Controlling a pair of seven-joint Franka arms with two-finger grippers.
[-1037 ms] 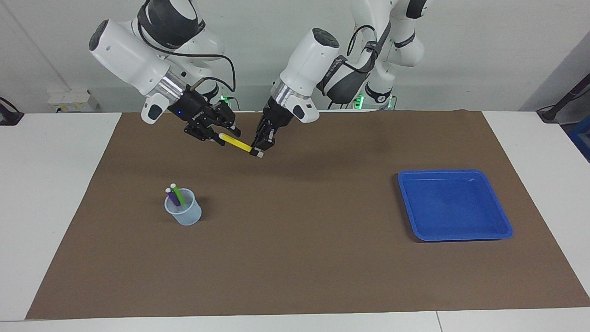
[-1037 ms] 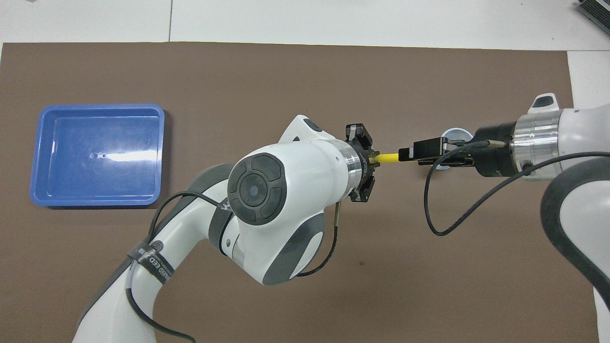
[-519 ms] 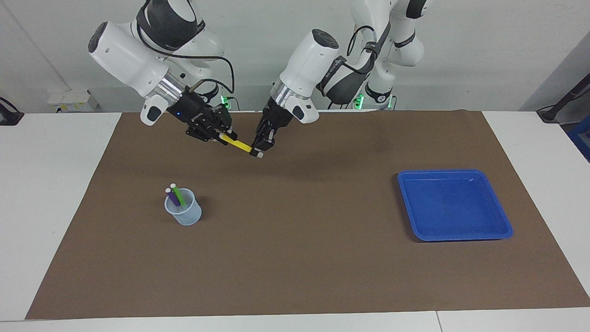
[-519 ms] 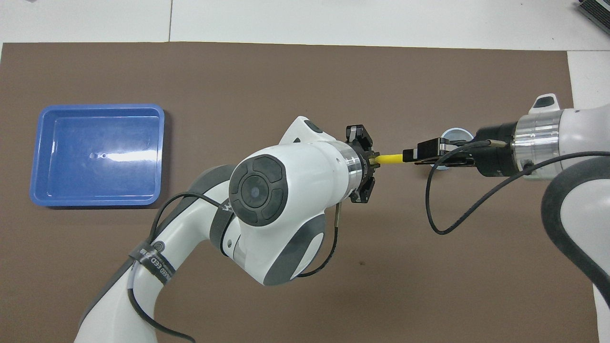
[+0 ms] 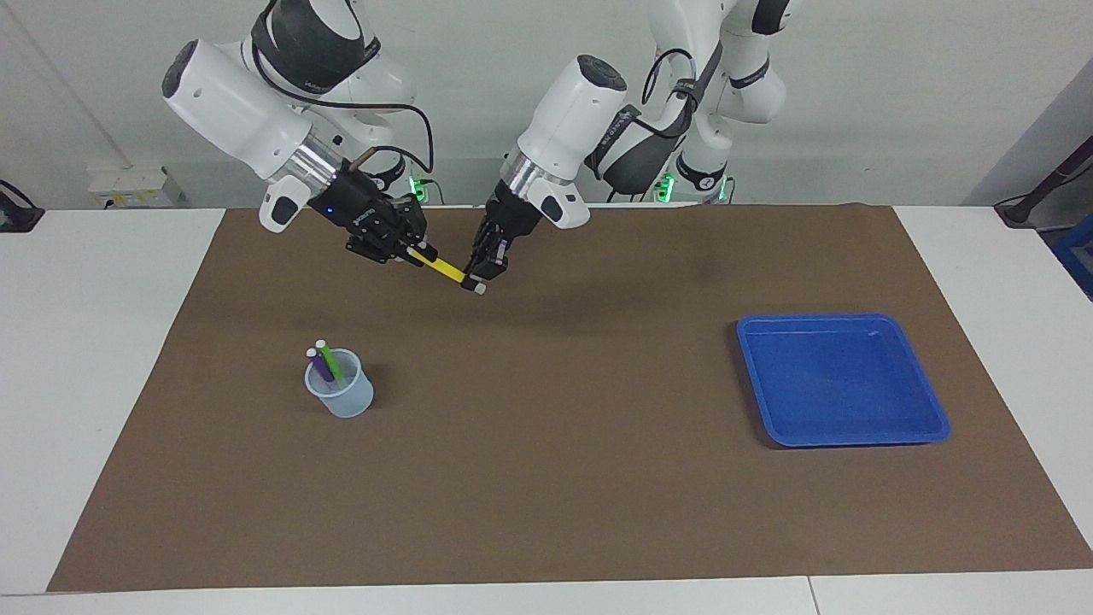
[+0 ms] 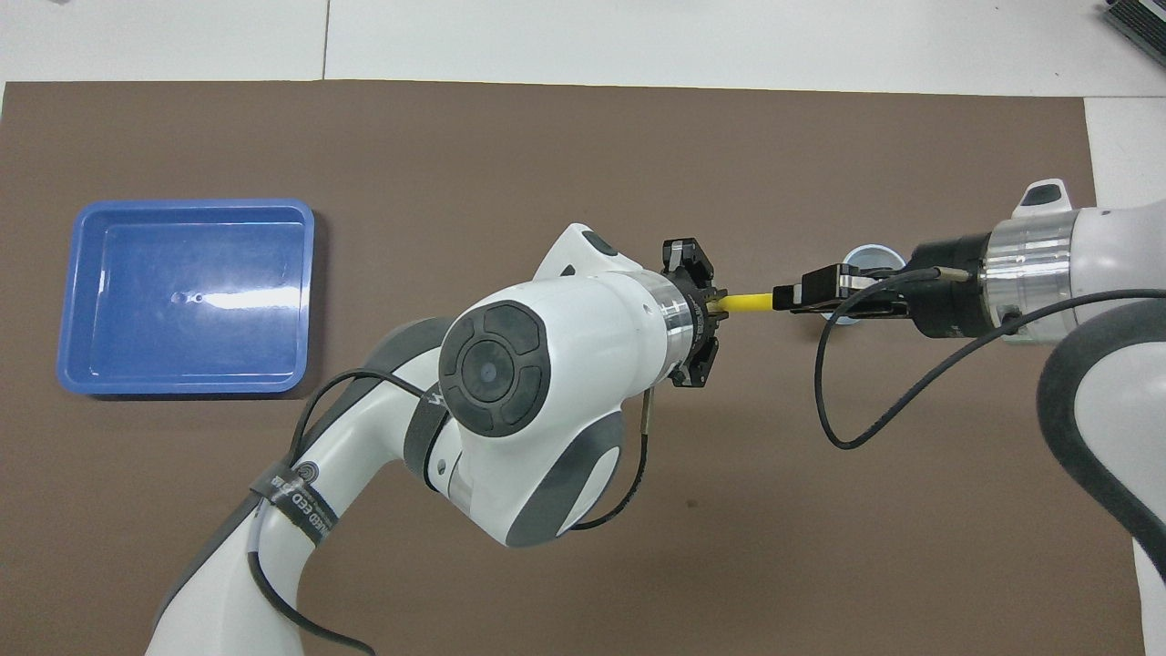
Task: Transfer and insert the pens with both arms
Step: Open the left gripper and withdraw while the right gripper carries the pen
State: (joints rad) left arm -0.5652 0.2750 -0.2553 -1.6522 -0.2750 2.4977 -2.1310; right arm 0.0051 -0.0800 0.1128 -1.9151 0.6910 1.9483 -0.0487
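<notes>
Yellow pen gripped at both ends above the mat

Your slim yellow marker pen hangs tilted in the air over the brown mat, its whitish cap end lowest. The left gripper is clamped on that cap end, and the right gripper has its fingers closed on the upper end. You can see the purple pen and bright green pen standing in the pale translucent cup, toward the right arm's end. The blue plastic tray lies well apart, toward the left arm's end
</notes>
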